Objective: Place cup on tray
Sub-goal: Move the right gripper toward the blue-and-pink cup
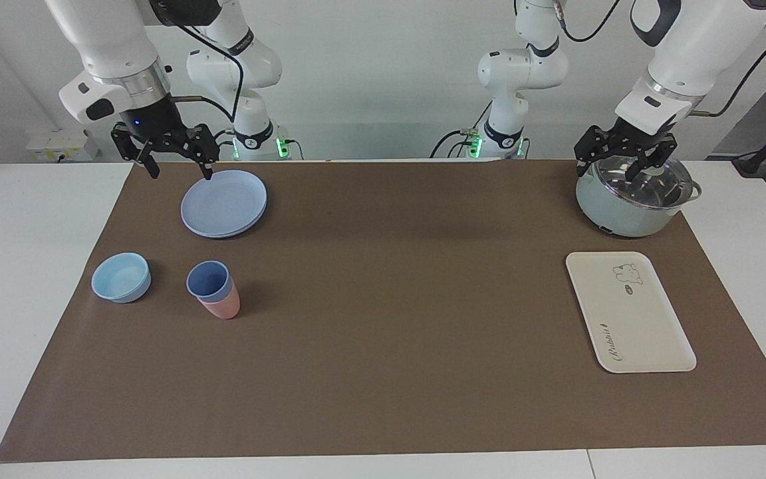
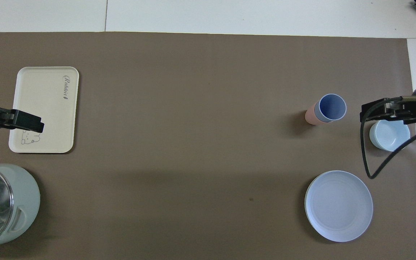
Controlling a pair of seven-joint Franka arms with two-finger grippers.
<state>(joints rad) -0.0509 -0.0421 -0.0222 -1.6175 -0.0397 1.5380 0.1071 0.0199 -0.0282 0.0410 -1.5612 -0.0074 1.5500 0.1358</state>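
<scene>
The periwinkle-blue cup (image 1: 209,279) stands upright, nested inside a salmon-pink tumbler (image 1: 225,307), toward the right arm's end of the brown mat; it also shows in the overhead view (image 2: 332,107). The cream tray (image 1: 629,319) lies flat and bare toward the left arm's end, also in the overhead view (image 2: 45,104). My right gripper (image 1: 181,174) hangs open and empty in the air over the right arm's end of the mat, well apart from the cup. My left gripper (image 1: 606,171) is open and empty high over the left arm's end of the mat.
A round blue plate (image 1: 224,203) lies nearer to the robots than the cup. A low light-blue bowl (image 1: 121,277) sits beside the cup, toward the mat's edge. A pale green pot with a glass lid (image 1: 636,196) stands nearer to the robots than the tray.
</scene>
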